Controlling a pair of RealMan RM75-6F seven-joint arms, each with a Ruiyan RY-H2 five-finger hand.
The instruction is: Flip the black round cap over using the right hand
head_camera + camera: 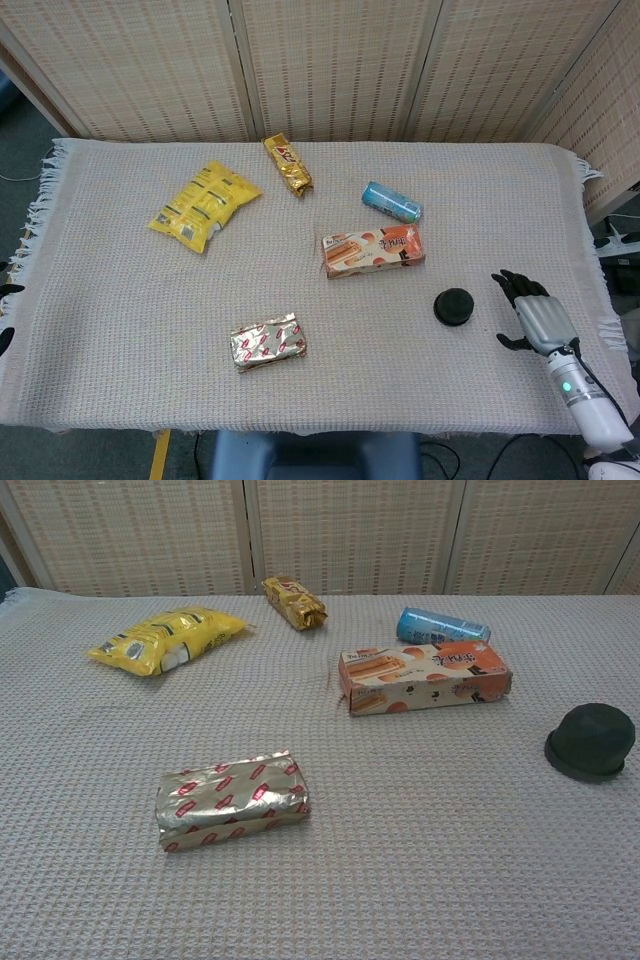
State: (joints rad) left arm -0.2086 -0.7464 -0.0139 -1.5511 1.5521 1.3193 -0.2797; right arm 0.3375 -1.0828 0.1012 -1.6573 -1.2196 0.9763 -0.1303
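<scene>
The black round cap [455, 306] lies on the woven tablecloth at the front right, dome side up; in the chest view the cap [591, 742] sits near the right edge. My right hand [530, 315] hovers just right of the cap, a short gap away, fingers spread and holding nothing. It does not show in the chest view. Only a few dark bits of my left hand [6, 291] peek in at the far left edge of the head view, off the cloth.
An orange biscuit box [373, 250] lies behind the cap, with a blue can [391, 201] further back. A silver-red foil pack [268, 341] is at the front centre, a yellow bag [204, 204] and a gold wrapper [287, 164] at the back left.
</scene>
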